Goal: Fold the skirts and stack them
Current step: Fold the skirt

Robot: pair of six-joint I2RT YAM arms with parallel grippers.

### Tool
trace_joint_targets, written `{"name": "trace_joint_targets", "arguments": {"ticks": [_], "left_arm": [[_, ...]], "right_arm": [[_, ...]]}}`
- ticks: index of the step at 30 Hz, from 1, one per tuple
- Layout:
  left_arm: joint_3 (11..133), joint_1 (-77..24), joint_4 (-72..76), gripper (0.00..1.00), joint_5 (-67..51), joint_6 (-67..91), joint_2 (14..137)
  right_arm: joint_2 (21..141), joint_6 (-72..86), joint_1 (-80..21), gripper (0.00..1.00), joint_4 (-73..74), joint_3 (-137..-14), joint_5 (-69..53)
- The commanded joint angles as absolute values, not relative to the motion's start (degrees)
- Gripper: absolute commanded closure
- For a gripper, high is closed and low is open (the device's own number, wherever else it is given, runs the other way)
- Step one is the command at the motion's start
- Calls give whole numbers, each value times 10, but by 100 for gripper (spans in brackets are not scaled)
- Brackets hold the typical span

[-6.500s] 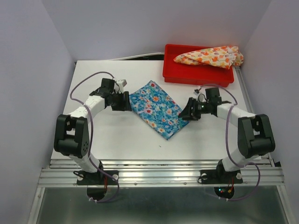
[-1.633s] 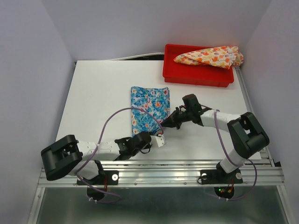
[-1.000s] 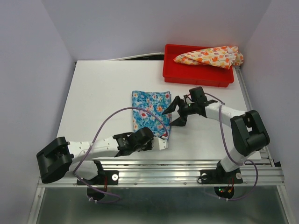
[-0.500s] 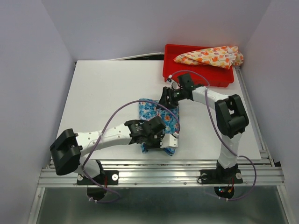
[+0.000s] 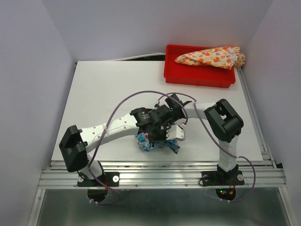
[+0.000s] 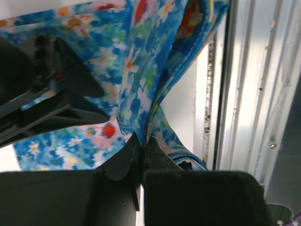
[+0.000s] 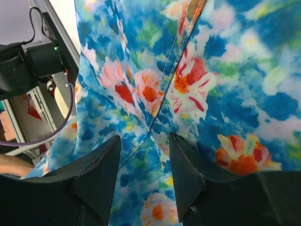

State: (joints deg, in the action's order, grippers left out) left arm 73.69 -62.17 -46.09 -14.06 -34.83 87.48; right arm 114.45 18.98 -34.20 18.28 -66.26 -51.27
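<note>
The left end effector [image 6: 141, 142] is pinched tight on a fold of the blue skirt [image 5: 151, 143], with the cloth rising from its tips in a narrow pleat. The right end effector [image 7: 143, 141] stands part-way apart, and flowered cloth with a stitched seam fills the gap between its tips. The blue skirt is bunched and crumpled under both wrists, near the front middle of the surface [image 5: 103, 89], its red, pink and white flowers showing. The cream-yellow skirt [image 5: 211, 56] lies loosely heaped in the red tray [image 5: 200, 81] at the far right corner.
</note>
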Motion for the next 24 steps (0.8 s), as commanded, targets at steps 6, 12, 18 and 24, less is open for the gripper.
{"name": "trace_joint_targets", "arguments": {"ticks": [6, 12, 18, 24], "left_arm": [[729, -544, -462, 100, -130, -458, 888], [729, -524, -460, 100, -173, -490, 891], [744, -524, -490, 100, -207, -514, 889], [740, -524, -486, 100, -205, -516, 885]], "right_arm": [[1100, 193, -356, 49, 147, -600, -494], [1081, 142, -356, 45, 211, -662, -479], [1084, 80, -331, 36, 262, -790, -427], [1179, -47, -307, 34, 337, -928, -387]]}}
